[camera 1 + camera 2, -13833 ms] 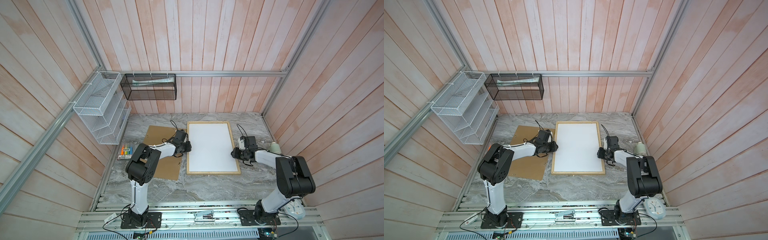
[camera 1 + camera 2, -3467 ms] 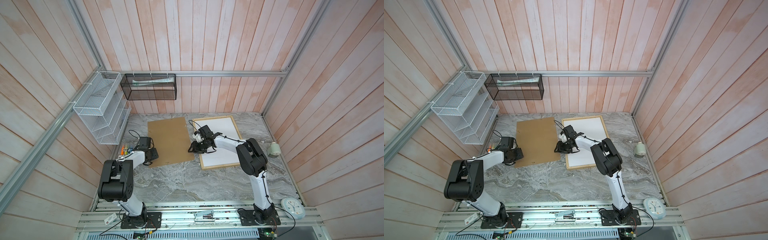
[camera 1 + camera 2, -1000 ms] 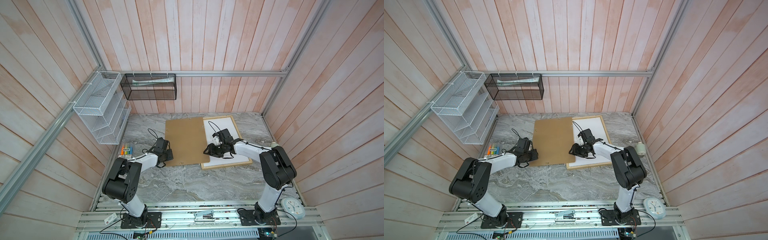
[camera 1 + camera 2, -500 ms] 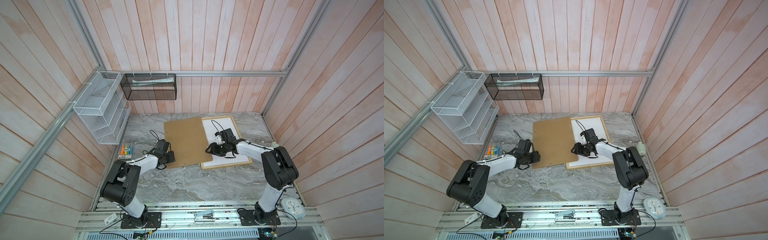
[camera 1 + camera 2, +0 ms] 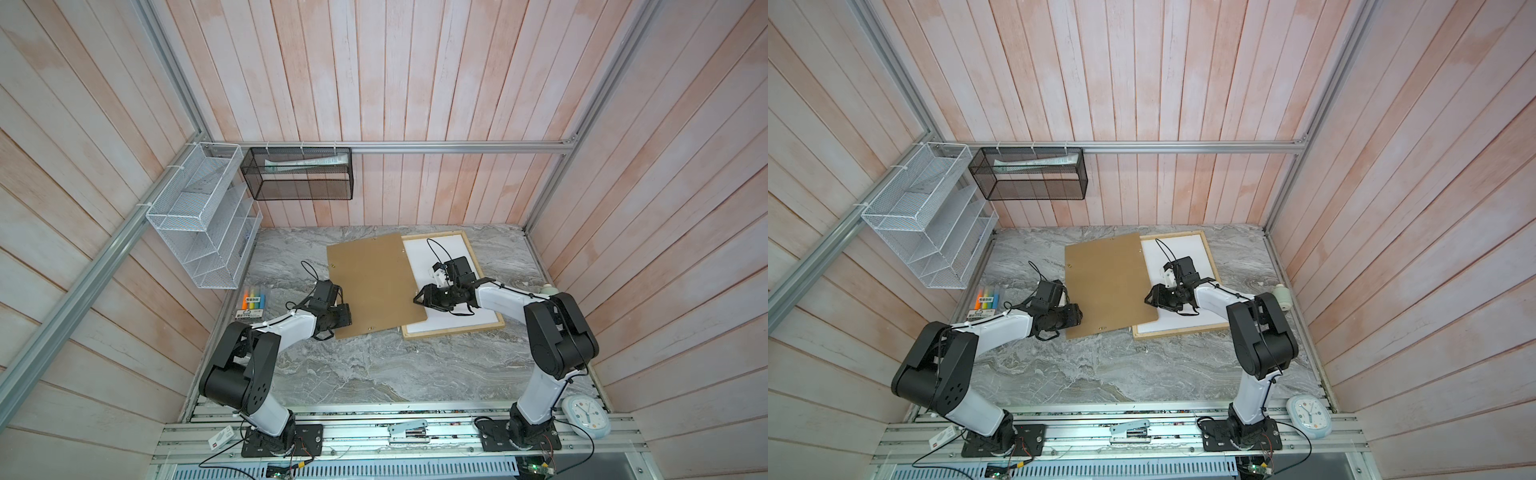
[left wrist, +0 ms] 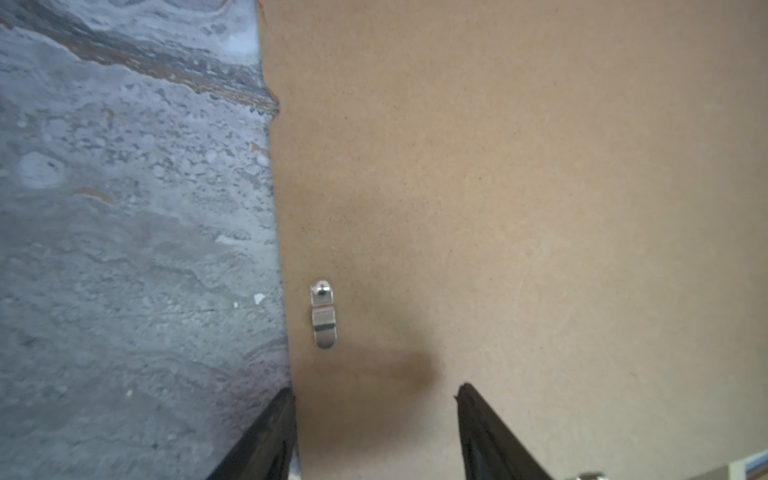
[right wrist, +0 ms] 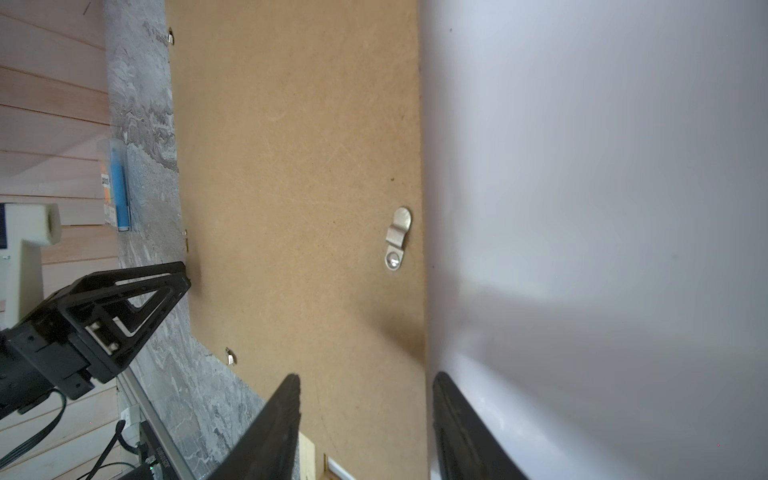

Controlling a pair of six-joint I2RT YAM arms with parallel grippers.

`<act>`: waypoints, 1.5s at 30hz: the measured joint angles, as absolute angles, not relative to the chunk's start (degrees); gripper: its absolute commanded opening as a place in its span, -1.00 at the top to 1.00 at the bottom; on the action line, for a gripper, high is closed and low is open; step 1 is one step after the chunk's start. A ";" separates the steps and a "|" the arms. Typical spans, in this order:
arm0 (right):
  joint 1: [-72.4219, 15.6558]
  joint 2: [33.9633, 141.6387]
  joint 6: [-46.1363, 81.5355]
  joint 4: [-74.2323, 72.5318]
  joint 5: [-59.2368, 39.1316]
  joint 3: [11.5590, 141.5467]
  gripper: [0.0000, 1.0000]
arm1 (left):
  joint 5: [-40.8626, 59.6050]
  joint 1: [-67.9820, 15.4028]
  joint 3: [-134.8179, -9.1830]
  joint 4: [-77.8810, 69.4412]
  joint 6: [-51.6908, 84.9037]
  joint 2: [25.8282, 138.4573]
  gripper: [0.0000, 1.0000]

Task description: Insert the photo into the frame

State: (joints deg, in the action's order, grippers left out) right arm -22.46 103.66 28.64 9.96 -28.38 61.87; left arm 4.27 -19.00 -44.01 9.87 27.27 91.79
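Jaws of the left gripper (image 6: 376,390) stand spread, one over the grey marble table (image 6: 124,249), one over the brown backing board (image 6: 498,166) by a metal clip (image 6: 323,313). The right gripper (image 7: 365,376), also spread, straddles the board's opposite edge above a white sheet (image 7: 582,208). Both top views alone show most of the pale wooden rectangular frame (image 5: 453,331), flat on the table, partly under the board, holding that sheet; whether it is the photo is unclear.

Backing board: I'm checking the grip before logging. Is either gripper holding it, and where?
Neither clamps it. The left gripper and right gripper stand open over opposite edges of the backing board; contact cannot be told.
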 measured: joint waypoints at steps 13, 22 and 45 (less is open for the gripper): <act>-21.23 104.81 27.81 7.90 -29.78 61.63 -0.01 | 4.27 -19.05 -44.03 9.87 27.29 91.77 -0.26; -21.23 107.26 27.86 6.33 -32.34 61.60 0.06 | 4.29 -19.05 -44.03 9.87 27.27 91.79 -0.26; -18.46 110.32 34.13 -9.08 -46.04 54.85 0.44 | 4.47 -19.03 -44.03 9.87 27.24 91.81 -0.25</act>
State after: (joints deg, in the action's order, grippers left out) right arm -18.46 110.32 34.13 -9.08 -46.04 54.85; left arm 4.47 -19.03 -44.03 9.87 27.24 91.81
